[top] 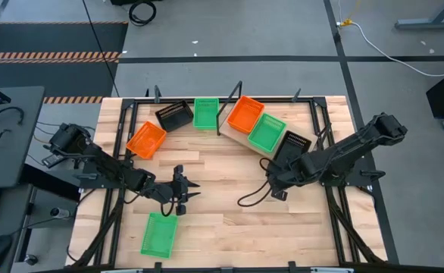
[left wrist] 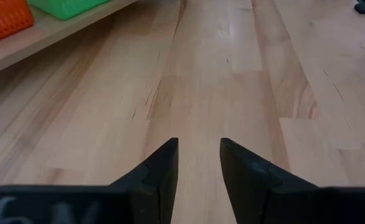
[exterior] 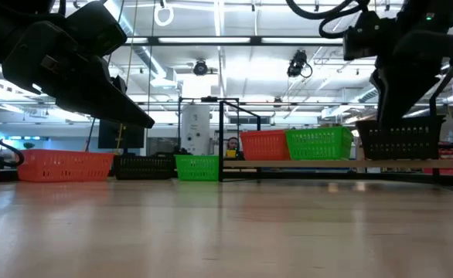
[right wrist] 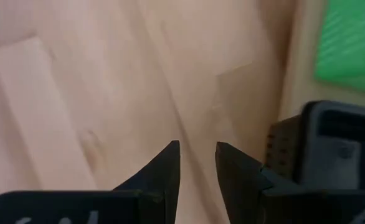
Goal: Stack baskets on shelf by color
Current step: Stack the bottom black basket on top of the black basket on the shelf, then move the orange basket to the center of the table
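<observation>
The left claw (top: 189, 191) hangs over the middle of the table (top: 229, 227), with its fingers (left wrist: 161, 171) a little apart and nothing between them; under it is only bare wood. Just beside it, toward the near edge of the table, lies a green basket (top: 159, 233), alone and not touching anything. The right claw (top: 270, 184) is over the table near the end of the shelf (top: 239, 136); its fingers (right wrist: 165, 168) are also slightly apart and they hold nothing. Just beside this claw stands a black basket (top: 292, 144), close to the shelf end, and in the low view it seems to be raised a little from the table, but I cannot tell what supports it. On the shelf sit an orange basket (top: 245, 113) and a second green basket (top: 267, 131), side by side and touching. Farther off, along the far edge of the table, are a third green basket (top: 205, 113), another black basket (top: 174, 115) and another orange basket (top: 146, 139). Thin black frame bars (top: 230, 106) rise at this far edge, between these baskets and the shelf. A black cable (top: 254, 196) hangs from the right arm onto the table.
</observation>
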Motion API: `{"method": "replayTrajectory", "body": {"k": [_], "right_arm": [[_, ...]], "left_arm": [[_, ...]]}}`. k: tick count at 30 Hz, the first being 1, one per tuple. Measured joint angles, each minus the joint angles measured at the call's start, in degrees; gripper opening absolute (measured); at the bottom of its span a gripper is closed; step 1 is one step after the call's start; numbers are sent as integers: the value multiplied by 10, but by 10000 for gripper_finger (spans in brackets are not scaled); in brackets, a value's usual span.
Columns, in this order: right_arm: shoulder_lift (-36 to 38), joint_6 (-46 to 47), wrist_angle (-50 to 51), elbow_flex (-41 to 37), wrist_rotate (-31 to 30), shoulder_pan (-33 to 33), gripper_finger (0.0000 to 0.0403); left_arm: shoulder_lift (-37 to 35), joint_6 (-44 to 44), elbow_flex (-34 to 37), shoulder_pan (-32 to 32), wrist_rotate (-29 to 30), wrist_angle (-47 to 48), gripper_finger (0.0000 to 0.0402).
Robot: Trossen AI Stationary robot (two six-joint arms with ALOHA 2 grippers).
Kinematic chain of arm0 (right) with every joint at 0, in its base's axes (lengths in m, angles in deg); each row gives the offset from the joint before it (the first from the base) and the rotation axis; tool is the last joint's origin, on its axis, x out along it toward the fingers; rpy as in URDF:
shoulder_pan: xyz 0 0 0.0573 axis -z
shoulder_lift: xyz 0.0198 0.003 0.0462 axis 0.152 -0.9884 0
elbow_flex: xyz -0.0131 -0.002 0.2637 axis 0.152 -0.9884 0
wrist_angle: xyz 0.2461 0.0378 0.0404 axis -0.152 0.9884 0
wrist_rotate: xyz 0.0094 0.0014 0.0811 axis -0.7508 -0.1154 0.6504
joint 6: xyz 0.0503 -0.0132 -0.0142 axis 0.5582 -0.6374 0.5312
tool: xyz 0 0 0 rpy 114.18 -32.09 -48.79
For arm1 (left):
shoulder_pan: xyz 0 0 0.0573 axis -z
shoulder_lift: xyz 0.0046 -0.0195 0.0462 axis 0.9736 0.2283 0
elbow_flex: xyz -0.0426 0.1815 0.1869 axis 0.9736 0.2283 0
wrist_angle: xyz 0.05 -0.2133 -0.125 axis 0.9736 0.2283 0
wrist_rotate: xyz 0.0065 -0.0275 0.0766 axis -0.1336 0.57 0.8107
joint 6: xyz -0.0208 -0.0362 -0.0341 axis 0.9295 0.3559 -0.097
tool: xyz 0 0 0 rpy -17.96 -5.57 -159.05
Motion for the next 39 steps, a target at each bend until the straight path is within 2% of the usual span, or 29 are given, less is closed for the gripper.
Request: {"method": "replayTrajectory", "body": {"k": [14, 19, 26, 36, 39], "right_arm": [[10, 2, 49, 0, -29, 38, 107], [10, 1, 60, 0, -58, 42, 107], [10, 2, 66, 0, -58, 42, 107], [31, -32, -41, 27, -63, 4, 107], [31, -48, -60, 37, -71, -6, 107]], "left_arm": [[0, 0, 0, 0, 0, 4, 126], [0, 0, 0, 0, 0, 5, 126], [0, 0, 0, 0, 0, 5, 126], [-1, -18, -20, -16, 68, 10, 126], [-1, -16, -68, -41, 68, 87, 126]]}}
